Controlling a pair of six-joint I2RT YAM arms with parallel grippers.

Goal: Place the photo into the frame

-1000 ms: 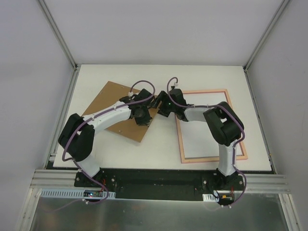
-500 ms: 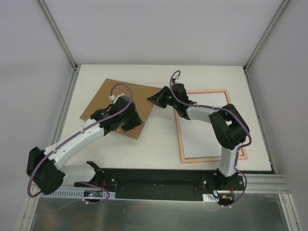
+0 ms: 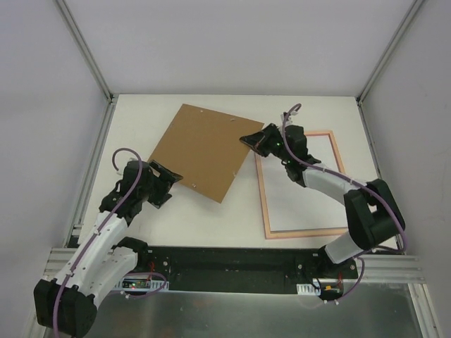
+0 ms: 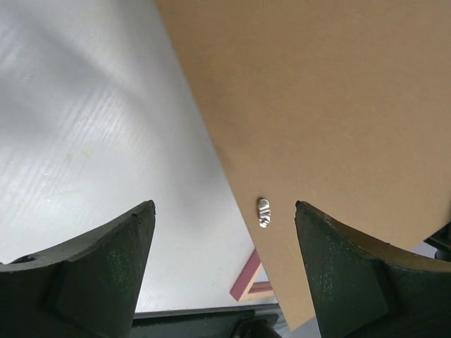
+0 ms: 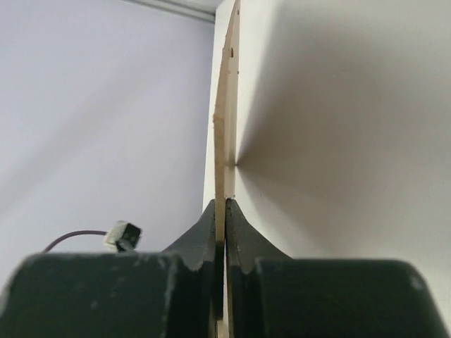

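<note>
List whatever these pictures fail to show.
- Landscape photo: in no view; whether it lies under the brown cardboard backing board cannot be told.
- Salmon-pink wooden picture frame: top view, upper left corner hidden by the right hand and its arm.
- Board's underside: top view shows only its upper face, right wrist view only its edge.

Frame [image 3: 296,235] upper-left corner hidden under right claw [image 3: 249,139], backing board [image 3: 201,151]

Nothing readable is showing in any of the three views: no text, label, brand, number or sign is appearing legibly on any surface.
</note>
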